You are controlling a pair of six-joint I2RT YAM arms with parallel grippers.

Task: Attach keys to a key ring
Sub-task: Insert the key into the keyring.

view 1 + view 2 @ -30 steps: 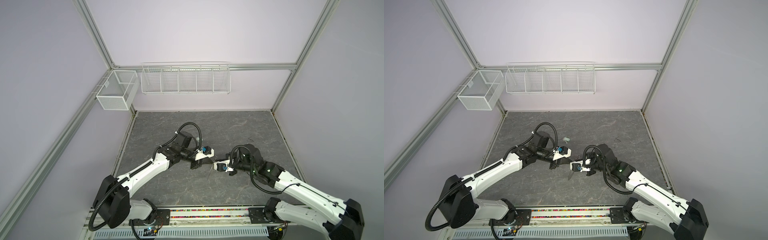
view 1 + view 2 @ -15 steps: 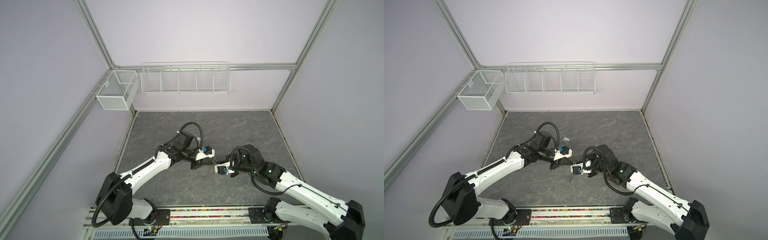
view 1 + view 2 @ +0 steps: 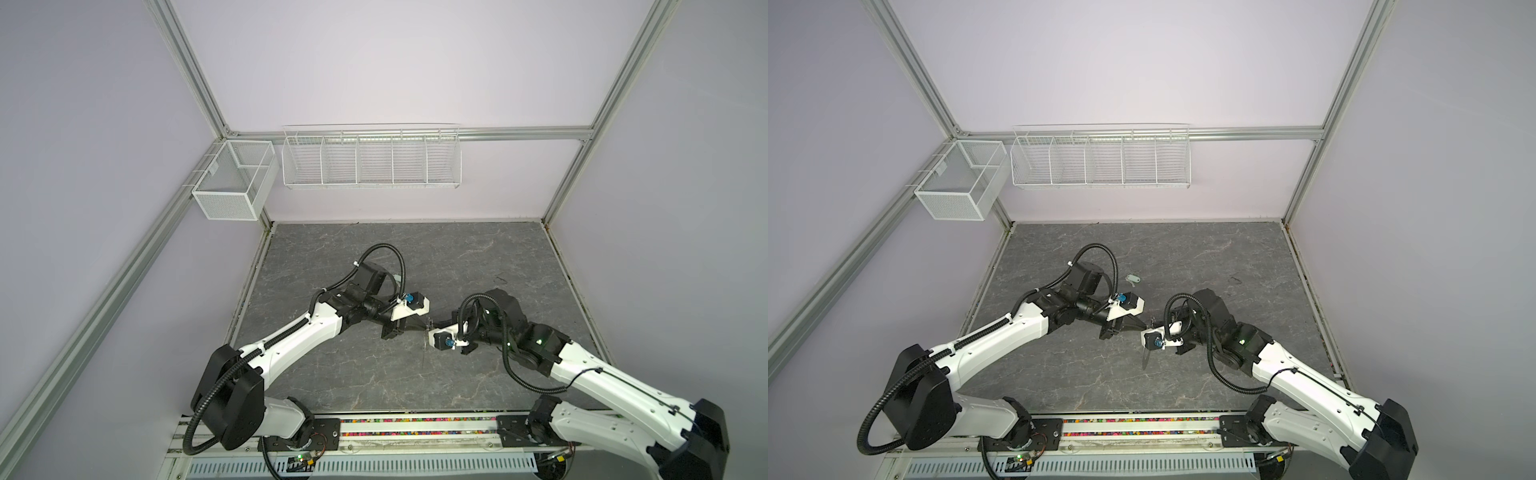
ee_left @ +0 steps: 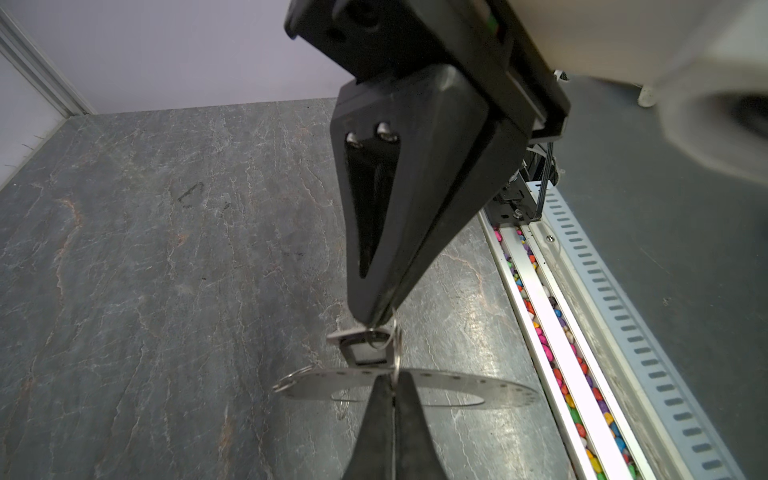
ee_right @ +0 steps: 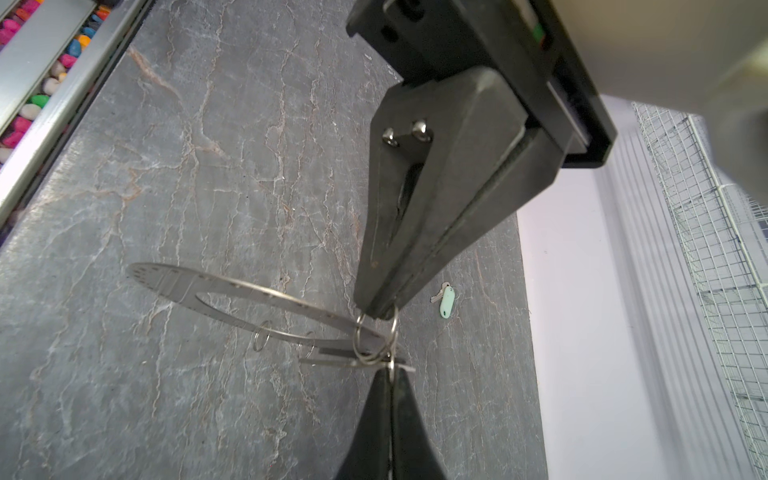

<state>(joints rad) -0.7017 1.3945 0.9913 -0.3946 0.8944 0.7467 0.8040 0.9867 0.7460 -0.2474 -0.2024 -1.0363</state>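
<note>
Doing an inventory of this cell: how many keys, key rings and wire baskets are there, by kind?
Keys: 2 (pale-green-tagged key, black-tagged key)
Key ring: 1
Wire baskets: 2 (mesh basket, divided wire rack)
Total: 5

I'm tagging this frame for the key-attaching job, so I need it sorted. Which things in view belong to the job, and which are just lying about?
Belongs to the job:
key ring, held off the table
black-tagged key, at the ring's rim
green-tagged key, lying on the table, apart

Just lying about:
mesh box
wire rack
coloured pebbles
</note>
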